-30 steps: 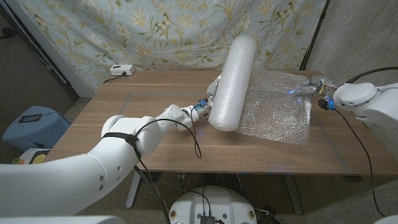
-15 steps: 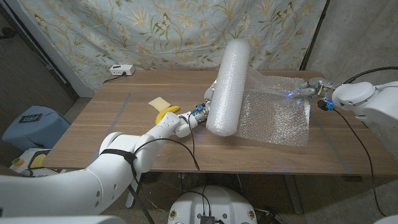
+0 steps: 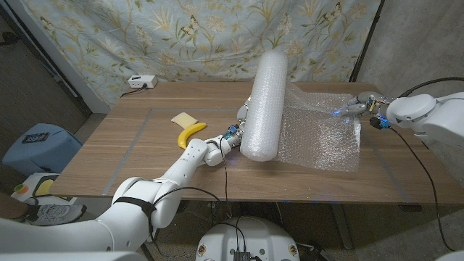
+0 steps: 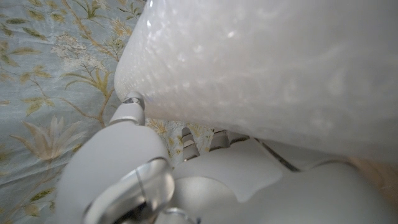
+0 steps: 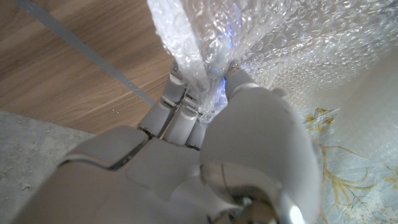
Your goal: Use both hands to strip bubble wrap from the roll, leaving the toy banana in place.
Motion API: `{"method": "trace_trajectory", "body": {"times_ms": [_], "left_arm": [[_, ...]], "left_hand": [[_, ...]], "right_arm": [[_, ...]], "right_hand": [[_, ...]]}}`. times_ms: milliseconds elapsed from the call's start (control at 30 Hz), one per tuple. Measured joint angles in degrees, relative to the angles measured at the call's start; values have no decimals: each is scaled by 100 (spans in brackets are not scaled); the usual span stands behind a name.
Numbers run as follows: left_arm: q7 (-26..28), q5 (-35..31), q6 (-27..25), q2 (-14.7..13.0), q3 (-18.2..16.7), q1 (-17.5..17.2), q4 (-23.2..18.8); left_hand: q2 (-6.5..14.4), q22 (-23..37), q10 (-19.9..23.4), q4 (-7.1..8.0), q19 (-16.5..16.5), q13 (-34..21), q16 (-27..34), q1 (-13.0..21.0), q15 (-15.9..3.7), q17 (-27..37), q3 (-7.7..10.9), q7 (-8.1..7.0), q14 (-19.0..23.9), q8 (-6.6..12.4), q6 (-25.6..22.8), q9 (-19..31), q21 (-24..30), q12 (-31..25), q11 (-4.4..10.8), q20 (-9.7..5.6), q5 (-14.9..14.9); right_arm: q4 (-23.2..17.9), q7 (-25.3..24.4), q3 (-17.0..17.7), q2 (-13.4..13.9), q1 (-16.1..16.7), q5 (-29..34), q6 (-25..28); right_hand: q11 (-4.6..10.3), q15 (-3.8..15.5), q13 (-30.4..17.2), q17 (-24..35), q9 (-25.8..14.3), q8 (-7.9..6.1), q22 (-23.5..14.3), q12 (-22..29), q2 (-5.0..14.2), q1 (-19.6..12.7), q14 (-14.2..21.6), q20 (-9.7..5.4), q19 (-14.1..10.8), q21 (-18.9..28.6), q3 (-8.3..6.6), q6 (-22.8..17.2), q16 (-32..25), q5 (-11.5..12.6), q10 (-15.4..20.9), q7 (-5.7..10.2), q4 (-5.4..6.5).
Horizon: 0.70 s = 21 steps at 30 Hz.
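Observation:
A thick white roll of bubble wrap [image 3: 265, 105] is held up above the table, running from near to far. Its loose sheet [image 3: 322, 123] spreads to the right. My left hand [image 3: 233, 129] is under the roll, near its middle, holding it up; in the left wrist view the roll [image 4: 273, 68] sits against my fingers [image 4: 127, 115]. My right hand [image 3: 355, 106] grips the sheet's far right corner, and the right wrist view shows the wrap [image 5: 199, 56] bunched between my fingers [image 5: 180, 106]. The yellow toy banana [image 3: 190, 133] lies on the table left of the roll.
A pale yellow flat piece [image 3: 184, 118] lies just beyond the banana. A white power box [image 3: 142, 82] sits at the table's far left edge. A floral curtain hangs behind the table [image 3: 130, 152]. A blue bin [image 3: 36, 145] stands on the floor at left.
My left arm has pulled back and lowered, uncovering the banana and the pale piece. The roll has turned slightly more upright in the picture. My right hand keeps its grip on the sheet.

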<state>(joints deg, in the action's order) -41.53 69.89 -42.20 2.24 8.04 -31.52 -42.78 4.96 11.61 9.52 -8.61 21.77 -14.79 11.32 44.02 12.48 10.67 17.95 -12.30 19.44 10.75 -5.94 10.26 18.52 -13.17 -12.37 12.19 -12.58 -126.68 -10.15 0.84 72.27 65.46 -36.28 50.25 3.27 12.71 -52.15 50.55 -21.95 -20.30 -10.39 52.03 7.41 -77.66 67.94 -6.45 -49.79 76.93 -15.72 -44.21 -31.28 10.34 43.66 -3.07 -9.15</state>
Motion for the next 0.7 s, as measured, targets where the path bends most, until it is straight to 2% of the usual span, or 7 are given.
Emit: {"method": "trace_trajectory", "body": {"times_ms": [67, 133, 400, 700], "left_arm": [[23, 65, 21, 0, 0, 0, 0], [46, 138, 46, -60, 155, -30, -40], [118, 324, 101, -93, 226, -25, -39], [193, 438, 121, -265, 356, 32, -122]], "left_hand": [[0, 0, 0, 0, 0, 0, 0, 0, 0, 0, 0, 1, 0, 0, -1, 0, 0, 0, 0, 0, 0], [0, 0, 0, -9, 0, 0, 0, 0, 0, 0, 9, 1, 0, 0, -1, 0, 0, 0, 0, 0, 0], [0, -1, 0, -2, 0, 1, 0, 0, 0, 0, 49, -14, 0, 0, -45, 0, -33, 0, 0, 0, 0], [-22, -5, 0, -16, 0, -26, 0, -22, 0, 1, 110, -29, 0, 0, -92, -1, -54, 0, 0, 0, 0]], "right_arm": [[13, 0, -27, 15, -24, 0, 0], [29, 30, -64, 29, -58, -38, -32], [93, 39, -238, 59, -235, -51, -51], [140, 51, -396, 72, -392, -113, -100]], "right_hand": [[0, 0, 0, 0, 0, 0, 0, 0, 0, 0, 0, 0, 0, 0, 0, 0, 0, 0, 0, 0, 0], [0, 0, 0, 0, 0, 0, 0, 0, 0, 0, 0, 3, 3, 0, 0, 0, 0, 0, 0, 0, 0], [0, -1, -21, -1, 1, 0, 0, -39, 0, 0, 0, 31, 31, 0, 0, 0, 0, -1, 0, 0, 0], [0, -3, -25, 28, -20, 39, -1, -44, -1, 1, 0, 31, 31, 0, 0, 0, 48, -5, 0, 0, 0]]}}
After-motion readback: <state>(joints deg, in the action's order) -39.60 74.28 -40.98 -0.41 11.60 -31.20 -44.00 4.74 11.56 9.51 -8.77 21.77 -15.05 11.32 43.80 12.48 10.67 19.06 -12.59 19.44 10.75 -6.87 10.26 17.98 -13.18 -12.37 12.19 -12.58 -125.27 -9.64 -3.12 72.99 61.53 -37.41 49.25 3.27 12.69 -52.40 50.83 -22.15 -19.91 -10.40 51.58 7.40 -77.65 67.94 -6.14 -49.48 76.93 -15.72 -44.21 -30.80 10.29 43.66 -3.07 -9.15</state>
